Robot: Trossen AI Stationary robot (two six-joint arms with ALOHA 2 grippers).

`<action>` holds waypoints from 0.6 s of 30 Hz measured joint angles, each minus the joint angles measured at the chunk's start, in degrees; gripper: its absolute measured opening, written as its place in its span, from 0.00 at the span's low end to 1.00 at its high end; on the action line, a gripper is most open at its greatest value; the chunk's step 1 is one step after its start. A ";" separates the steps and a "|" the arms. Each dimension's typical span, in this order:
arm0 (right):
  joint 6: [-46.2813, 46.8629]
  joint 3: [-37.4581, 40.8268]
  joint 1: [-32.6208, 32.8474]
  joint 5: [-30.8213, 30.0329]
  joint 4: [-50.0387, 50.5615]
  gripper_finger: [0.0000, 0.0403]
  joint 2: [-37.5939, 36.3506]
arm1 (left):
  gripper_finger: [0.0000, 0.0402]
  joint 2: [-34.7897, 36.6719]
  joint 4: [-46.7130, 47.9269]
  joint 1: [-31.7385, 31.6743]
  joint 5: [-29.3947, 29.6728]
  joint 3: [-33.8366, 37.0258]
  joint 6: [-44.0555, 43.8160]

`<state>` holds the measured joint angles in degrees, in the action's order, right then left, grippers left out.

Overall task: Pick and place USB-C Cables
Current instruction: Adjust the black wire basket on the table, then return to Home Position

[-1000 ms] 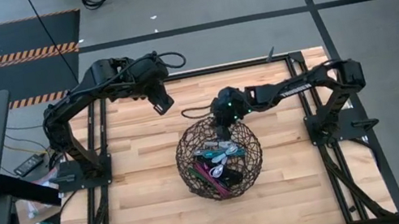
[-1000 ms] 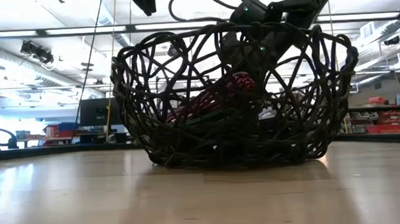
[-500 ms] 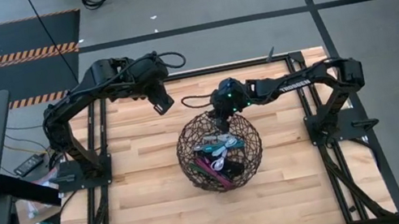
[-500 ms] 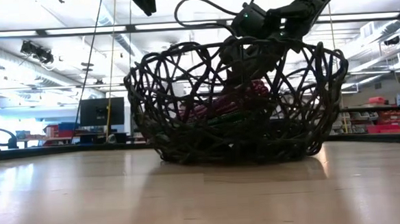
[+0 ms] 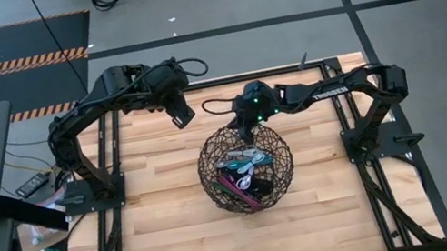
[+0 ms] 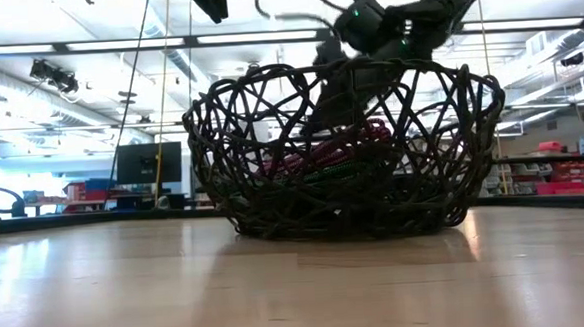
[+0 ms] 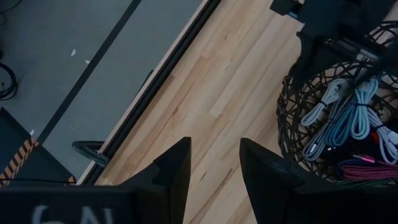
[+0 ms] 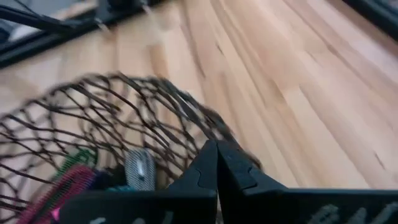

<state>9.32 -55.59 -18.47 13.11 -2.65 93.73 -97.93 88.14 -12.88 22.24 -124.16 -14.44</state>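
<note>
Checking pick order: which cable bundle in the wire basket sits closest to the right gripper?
The white coiled cable bundle at the top of the pile in the dark wire-mesh basket, just below the shut right gripper; the maroon bundle lies farther away.

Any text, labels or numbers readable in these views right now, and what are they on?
White lettering on the right arm: too small to read.
Pale marks on the left gripper's housing at the wrist view's lower edge: cut off and blurred, unreadable.
Pale marks on the right gripper's housing: blurred, unreadable.
Basket, cables, table: no text visible.
</note>
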 joint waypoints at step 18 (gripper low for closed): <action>-7.45 -12.79 3.42 -18.58 44.88 0.00 -17.52 | 0.36 -0.02 0.00 0.00 0.00 0.00 -1.54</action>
<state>1.87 -68.38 -15.05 -5.46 42.23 76.22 -97.95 88.14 -12.89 22.24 -124.16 -15.98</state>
